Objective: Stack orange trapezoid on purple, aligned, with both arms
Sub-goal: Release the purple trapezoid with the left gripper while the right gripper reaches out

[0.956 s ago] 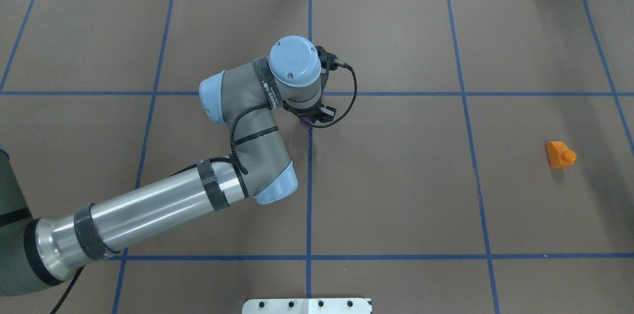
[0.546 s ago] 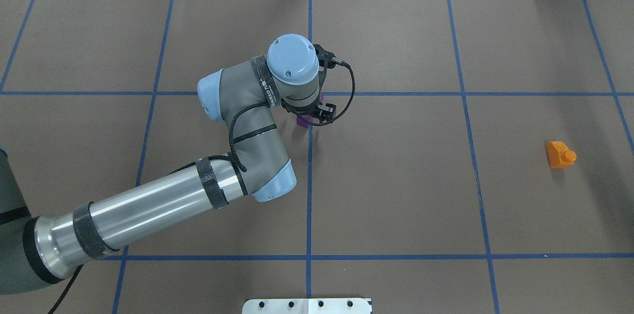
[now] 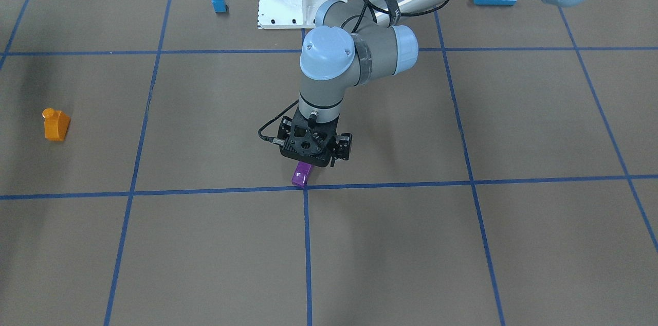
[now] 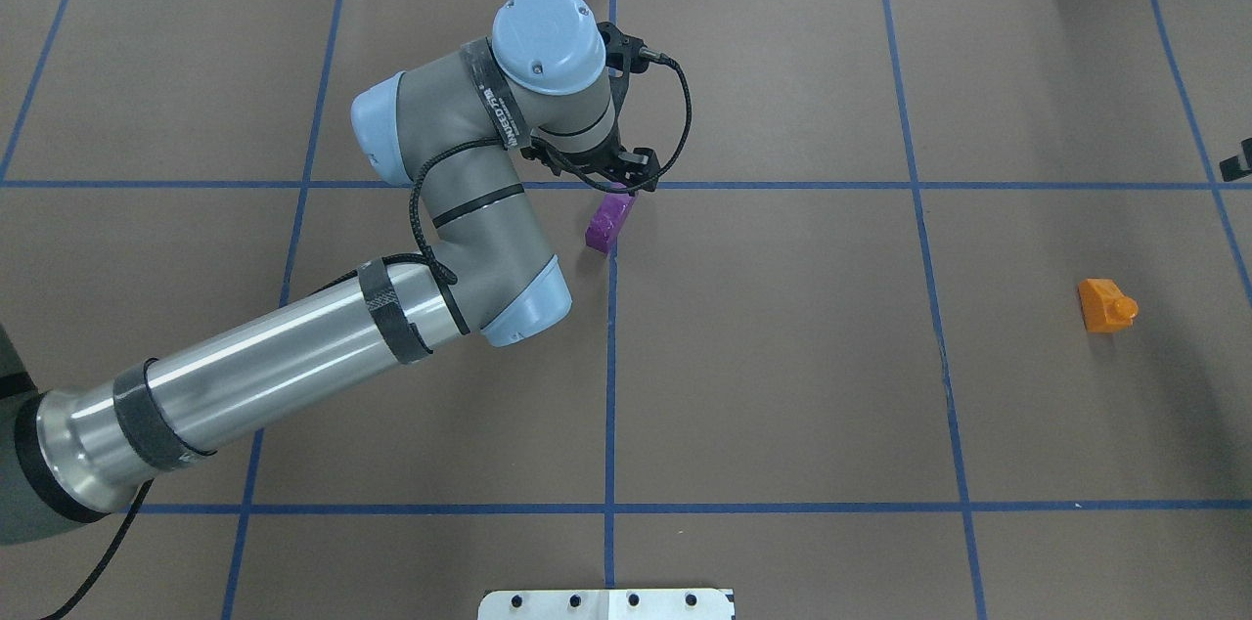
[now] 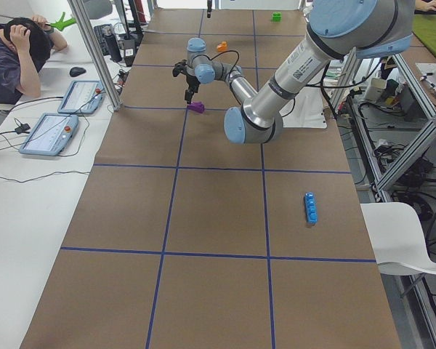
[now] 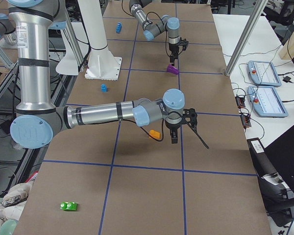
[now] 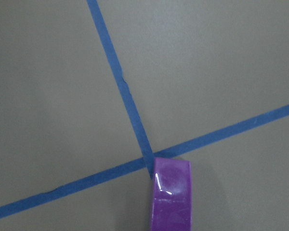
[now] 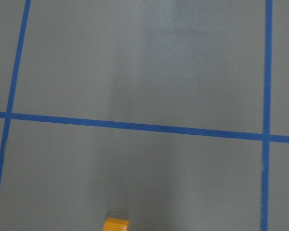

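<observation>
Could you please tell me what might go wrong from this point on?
The left pincer hangs just over the purple brick, so it may block the right arm's approach. The purple brick sits skewed to the tape lines, so the orange trapezoid could land misaligned.

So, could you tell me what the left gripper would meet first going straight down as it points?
Most likely the purple brick, lying on the table just beneath the left gripper; depth is unclear.
</observation>
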Robot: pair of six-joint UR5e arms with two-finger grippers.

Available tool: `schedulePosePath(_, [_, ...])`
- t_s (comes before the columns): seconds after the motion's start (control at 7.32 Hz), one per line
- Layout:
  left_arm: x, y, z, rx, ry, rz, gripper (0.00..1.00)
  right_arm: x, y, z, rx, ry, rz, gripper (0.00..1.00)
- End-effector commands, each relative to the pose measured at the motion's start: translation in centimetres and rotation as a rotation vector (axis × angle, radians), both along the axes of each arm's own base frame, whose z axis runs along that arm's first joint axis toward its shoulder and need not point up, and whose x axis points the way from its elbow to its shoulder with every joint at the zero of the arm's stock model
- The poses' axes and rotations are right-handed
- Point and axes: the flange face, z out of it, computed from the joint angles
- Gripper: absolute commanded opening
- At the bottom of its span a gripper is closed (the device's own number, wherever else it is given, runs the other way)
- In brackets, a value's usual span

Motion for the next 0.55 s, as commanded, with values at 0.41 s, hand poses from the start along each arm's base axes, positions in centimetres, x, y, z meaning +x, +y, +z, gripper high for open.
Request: schedulePosePath(0.41, [-10.7,1.5,-0.7,-0.078,-0.04,-0.029,1.0,-15.4,4.6,0.8,-0.059,0.087,-0.036,1.0])
